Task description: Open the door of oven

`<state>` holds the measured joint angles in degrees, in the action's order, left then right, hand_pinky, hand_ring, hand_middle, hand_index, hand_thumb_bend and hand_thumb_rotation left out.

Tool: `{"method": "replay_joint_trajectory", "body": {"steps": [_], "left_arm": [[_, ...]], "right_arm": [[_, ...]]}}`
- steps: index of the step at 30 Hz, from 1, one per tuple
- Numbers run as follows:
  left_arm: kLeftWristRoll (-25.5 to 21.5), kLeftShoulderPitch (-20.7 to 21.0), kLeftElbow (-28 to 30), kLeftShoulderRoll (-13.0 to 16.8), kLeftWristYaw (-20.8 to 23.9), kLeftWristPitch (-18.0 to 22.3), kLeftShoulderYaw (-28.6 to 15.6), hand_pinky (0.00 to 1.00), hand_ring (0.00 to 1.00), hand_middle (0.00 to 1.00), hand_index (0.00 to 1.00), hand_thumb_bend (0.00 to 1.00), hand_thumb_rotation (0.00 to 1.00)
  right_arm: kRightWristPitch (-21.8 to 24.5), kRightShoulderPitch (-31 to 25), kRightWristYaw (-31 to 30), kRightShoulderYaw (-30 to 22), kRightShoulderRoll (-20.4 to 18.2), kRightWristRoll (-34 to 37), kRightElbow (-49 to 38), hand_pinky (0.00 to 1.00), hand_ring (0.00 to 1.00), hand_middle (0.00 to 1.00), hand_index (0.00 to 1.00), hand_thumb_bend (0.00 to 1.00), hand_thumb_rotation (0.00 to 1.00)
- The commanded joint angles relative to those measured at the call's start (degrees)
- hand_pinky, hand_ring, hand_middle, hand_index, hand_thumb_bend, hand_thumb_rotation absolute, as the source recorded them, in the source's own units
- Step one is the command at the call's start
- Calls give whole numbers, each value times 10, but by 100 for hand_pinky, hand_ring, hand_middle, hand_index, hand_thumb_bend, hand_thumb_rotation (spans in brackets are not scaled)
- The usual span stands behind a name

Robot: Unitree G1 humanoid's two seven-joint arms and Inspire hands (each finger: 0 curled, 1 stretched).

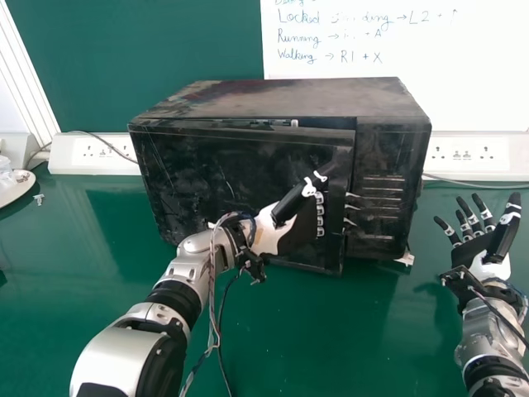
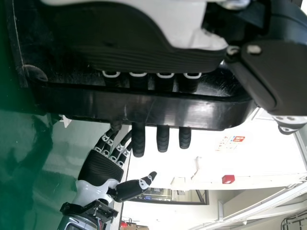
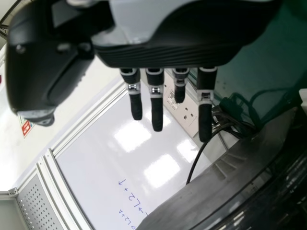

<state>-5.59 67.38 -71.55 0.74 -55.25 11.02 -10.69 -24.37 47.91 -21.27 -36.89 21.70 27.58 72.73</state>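
The black rectangular oven door [image 1: 235,178] is engaged behind its upright glossy handle [image 2: 158,111] by the straight-fingered left hand [image 1: 285,230], presumably for pulling, while the right hand [image 1: 473,248] is held open.

Blue handwriting [image 1: 296,36] on the whiteboard [image 1: 471,95] reads "Locked", "L2", "Running" and "Walking → R1 + X"; some letters are illegible.
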Motion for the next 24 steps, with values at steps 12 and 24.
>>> {"method": "replay_joint_trajectory", "body": {"steps": [12,24], "left_arm": [[-25,-36,38,23,-53,18,4,53,74,82,89,87,87],[-29,-57,49,42,-84,50,6,52,70,81,90,87,88]], "right_arm": [[-3,6,2,-1,-2,1,-3,42,47,61,72,98,89],[-3,7,7,-1,-1,0,-3,39,44,57,66,98,89]]}}
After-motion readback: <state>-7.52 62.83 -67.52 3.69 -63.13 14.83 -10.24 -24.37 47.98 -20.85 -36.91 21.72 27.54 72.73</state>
